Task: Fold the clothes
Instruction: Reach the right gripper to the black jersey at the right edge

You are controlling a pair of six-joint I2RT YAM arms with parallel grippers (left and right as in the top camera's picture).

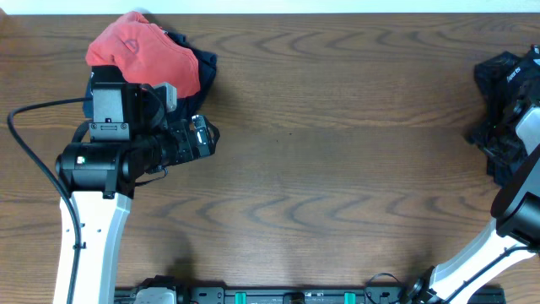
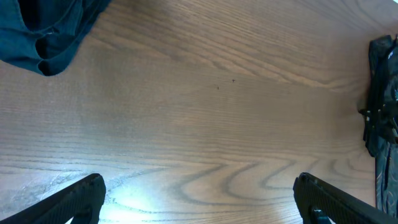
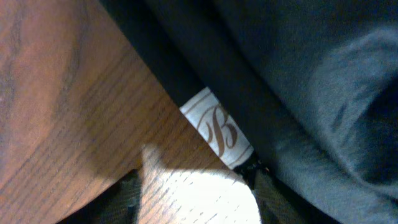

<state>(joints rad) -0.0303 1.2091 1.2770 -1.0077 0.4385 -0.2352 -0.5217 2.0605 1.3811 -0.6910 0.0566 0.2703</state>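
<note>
Fingertips (image 3: 127, 194) of the right gripper (image 3: 196, 196) stand apart on the table (image 3: 62, 93), with bare wood between them. The black jersey (image 3: 298, 93) lies just ahead, its white label (image 3: 219, 127) above the gap and its edge touching one finger. Overhead, it sits crumpled at the table's right edge. The left gripper (image 2: 199, 180) hangs spread wide near the coral-red garment (image 1: 139, 51), well apart from the jersey.

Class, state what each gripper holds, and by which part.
Nothing: left gripper open over the table; right gripper open beside the white label of the black jersey.
</note>
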